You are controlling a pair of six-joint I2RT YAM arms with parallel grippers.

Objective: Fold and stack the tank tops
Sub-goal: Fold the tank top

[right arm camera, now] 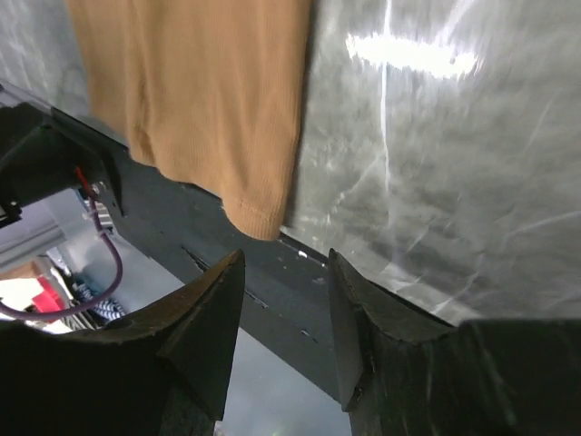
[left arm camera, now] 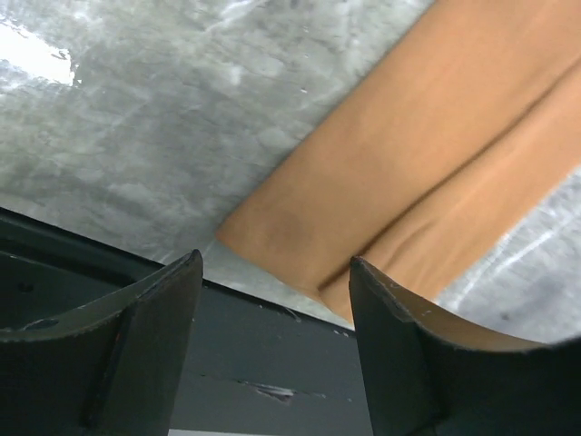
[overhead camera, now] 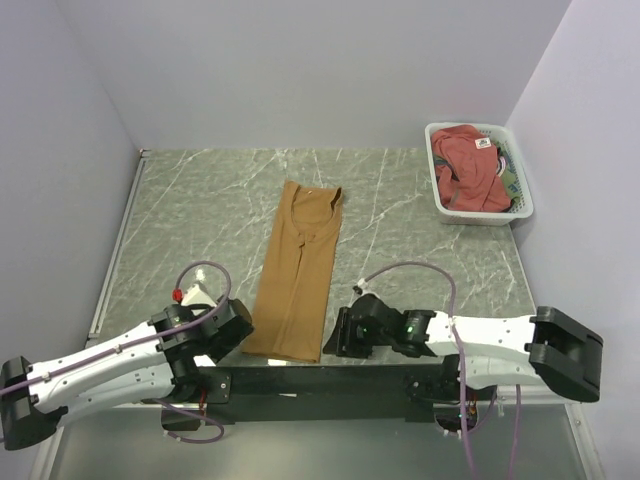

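The tan-brown tank top lay in the middle of the grey marble table, folded lengthwise into 1 long narrow strip. Its neckline pointed to the far wall and its hem reached the near edge, where it lay close by the black bar that ran along the front of the table. In the left wrist view the cloth showed 2 layers, with 1 long fold line running along it.

The left gripper stood low, just beside the near left corner of the strip. Its 2 fingers were spread apart and released, with nothing between them; in its own camera the gap showed only the bar and the table edge, and the hem corner lay just beyond the fingertips.

The right gripper stood just beside the near right corner of the strip. It was also released: from its wrist camera the fingers were apart, and the rounded hem corner of the tan cloth lay just ahead of them, not touched.

The rust-red tank top lay crumpled in the white mesh basket at the far right corner, well apart from both arms.
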